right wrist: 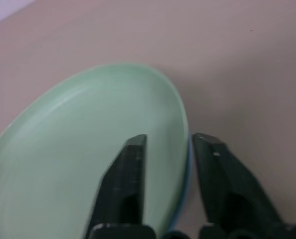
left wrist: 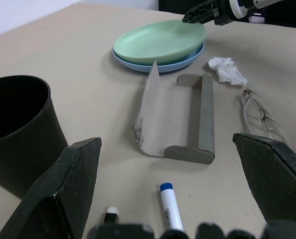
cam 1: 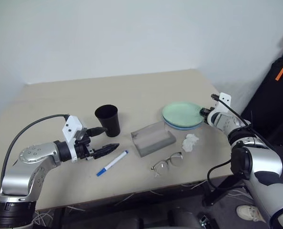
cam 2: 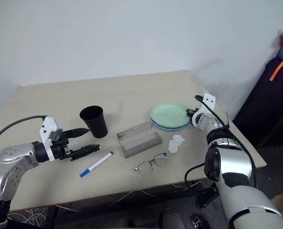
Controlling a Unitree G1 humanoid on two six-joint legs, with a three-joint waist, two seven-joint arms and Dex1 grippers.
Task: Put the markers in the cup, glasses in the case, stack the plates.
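Two plates stacked, green plate (cam 1: 182, 113) on blue plate (left wrist: 153, 63), far right on table (cam 1: 60, 95). Right gripper (right wrist: 169, 149) straddles green rim, jaws narrowly parted, one finger above, one outside. Left gripper (cam 1: 105, 139) wide open, empty, just beside cup (cam 1: 108, 120), blue marker (cam 1: 112, 162) below. No readable writing.

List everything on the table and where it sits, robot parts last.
Tapered plastic cup: 1, black, upright, left of centre.
Rectangular fabric case: 1, grey, open, centre.
Round shallow plates: 2, mint green plate stacked on light blue plate, right of the case.
Crumpled tissue: 1, white, beside the case.
Wire-framed glasses: 1, clear lenses, near edge.
Blue-capped marker: 1, white, lying flat below the cup.
Table: 1, beige.
Left gripper: open, empty, by the marker.
Right gripper: open, straddling the green plate's rim.
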